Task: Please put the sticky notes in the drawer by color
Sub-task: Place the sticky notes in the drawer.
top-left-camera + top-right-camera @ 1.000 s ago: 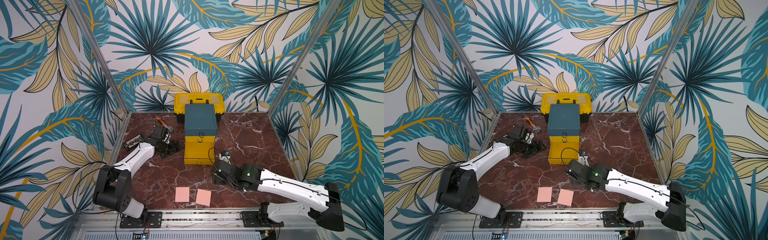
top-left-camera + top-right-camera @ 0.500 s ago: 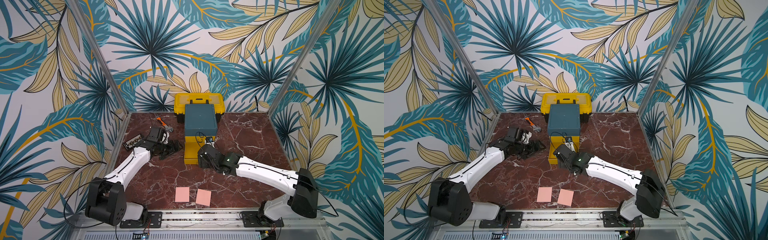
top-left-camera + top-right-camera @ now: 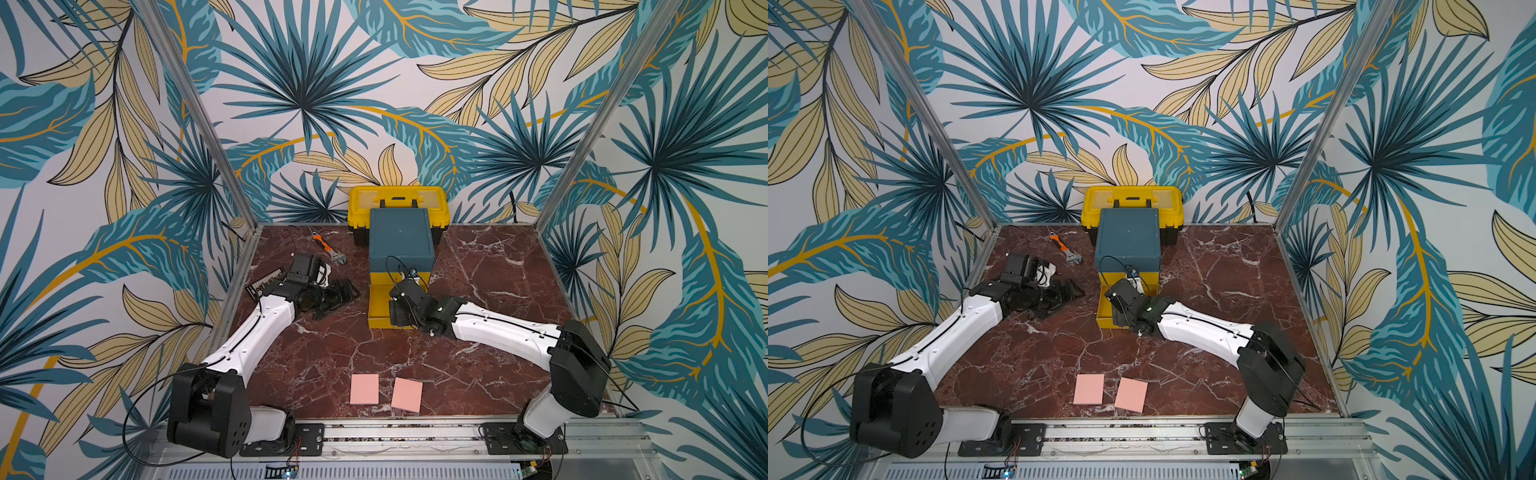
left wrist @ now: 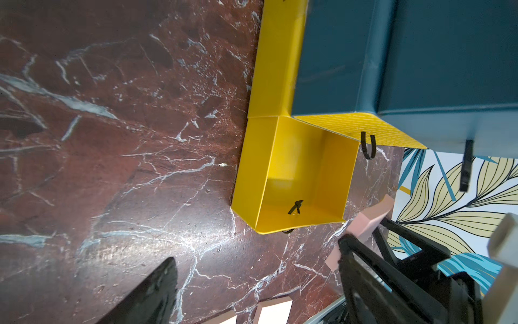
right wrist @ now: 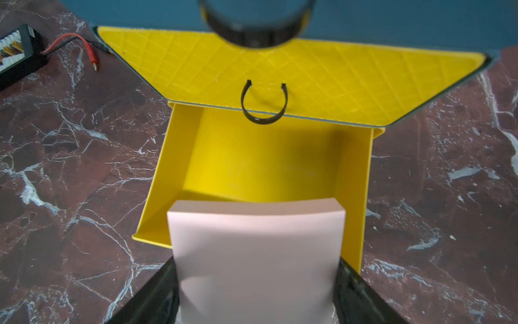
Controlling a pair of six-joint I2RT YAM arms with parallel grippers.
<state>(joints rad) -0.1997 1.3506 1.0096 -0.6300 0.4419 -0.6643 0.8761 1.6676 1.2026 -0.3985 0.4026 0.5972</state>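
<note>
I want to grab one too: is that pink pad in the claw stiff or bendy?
Probably a bit bendy: the pink pad bows between the fingers of the right gripper. It's likely light, being a stack of paper. Pinched only at its edges, it's probably not slippery.

drawer [image 3: 402, 245]: bottom tray [image 5: 260, 168] open, seemingly empty | pink pad [image 5: 256, 252]: over tray | two pink pads [image 3: 364, 388]: lying flat

Pink pad [image 5: 256, 252]: near end cut off by the right wrist view's edge; hidden by the arm in both top views.
Bottom drawer [image 3: 378, 303]: interior partly covered by the pad in the right gripper [image 3: 397, 311].
Yellow toolbox [image 3: 398, 199]: front hidden behind the teal cabinet [image 3: 401, 239].
Middle drawer [image 5: 336, 70]: shut, contents unseen.
</note>
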